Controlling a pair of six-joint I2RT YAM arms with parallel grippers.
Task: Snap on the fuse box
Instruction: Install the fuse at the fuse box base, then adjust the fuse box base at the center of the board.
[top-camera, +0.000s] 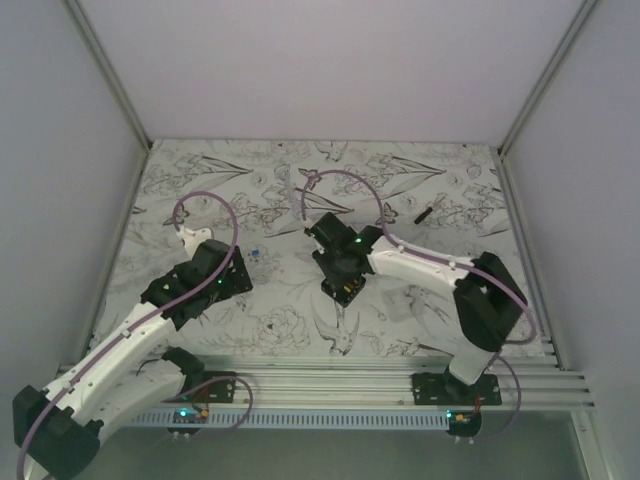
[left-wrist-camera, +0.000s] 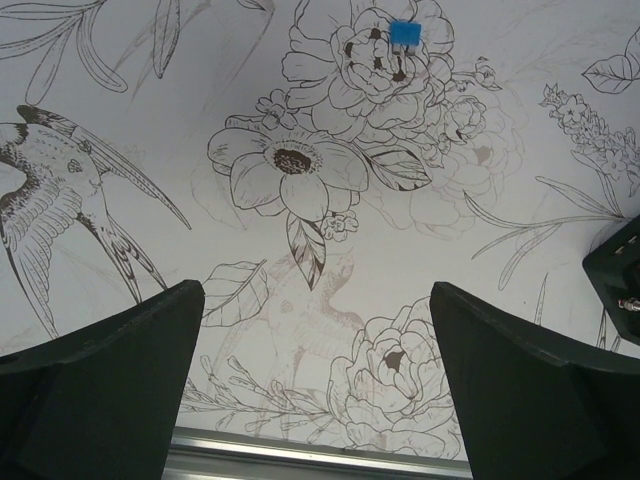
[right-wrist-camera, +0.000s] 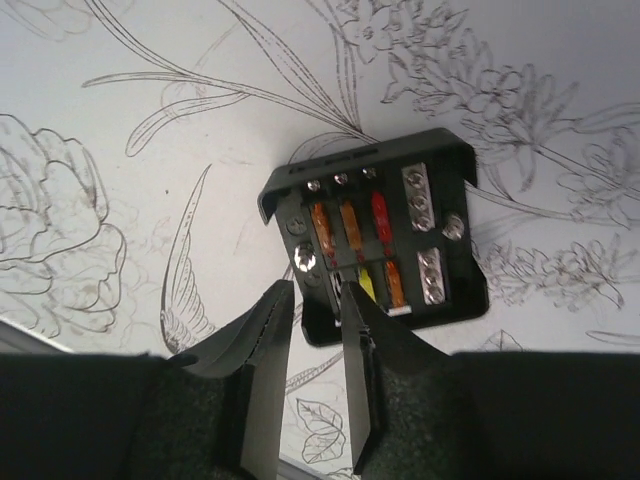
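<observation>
The fuse box (right-wrist-camera: 380, 240) lies open side up near the middle of the bench (top-camera: 470, 190), somewhat closer to the near edge than the far one. Its orange, red and yellow fuses and metal terminals are bare. The right gripper (right-wrist-camera: 312, 325) is at the box's near-left corner with its fingers drawn narrow and a stretch of the box's wall between the tips. We cannot tell whether they pinch that wall or merely flank it.

We judge the step in hand to be letting go of the box. To do that well, we would keep the box flat, open the fingers clear of the fuses, and lift them straight up so it neither tips nor skids.

The left gripper (left-wrist-camera: 315, 375) hangs between the box and the left edge, fingers spread wide and holding nothing. Its wrist view shows a small blue piece (left-wrist-camera: 404, 32) lying ahead of it, which is only a speck from above. The overhead view alone shows a short black stick (top-camera: 424, 213) toward the far right corner. It hides most of the box beneath the right arm, so only the right wrist view shows the box's interior clearly.
</observation>
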